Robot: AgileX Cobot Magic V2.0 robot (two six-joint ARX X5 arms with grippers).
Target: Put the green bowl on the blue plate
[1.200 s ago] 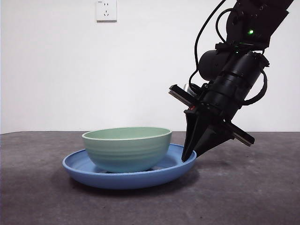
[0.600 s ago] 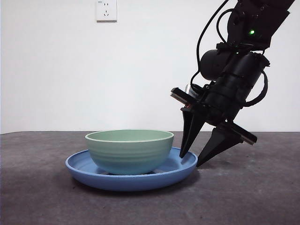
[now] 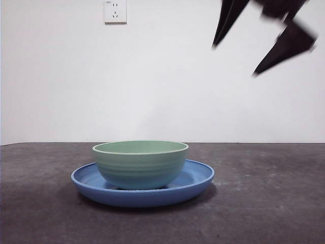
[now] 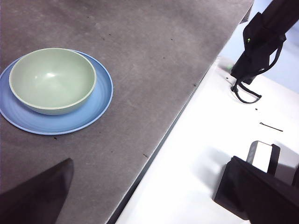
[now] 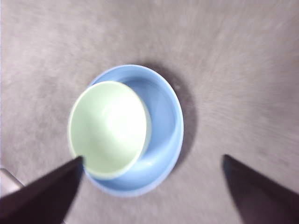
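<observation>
The bowl (image 3: pixel 140 163) sits upright in the plate (image 3: pixel 195 178) on the table (image 3: pixel 264 203), off-centre toward one rim. The right gripper (image 3: pixel 264 48) hangs high above, blurred, jaws spread and empty. The left gripper (image 4: pixel 154 196) waits by the table's edge, jaws apparently apart.

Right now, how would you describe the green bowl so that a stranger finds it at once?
On the dark grey table, below the white wall socket, lies a wide blue plate. The green bowl stands upright inside it, off centre. It is pale mint, faintly ridged outside, narrower and taller than the plate, and empty.
</observation>
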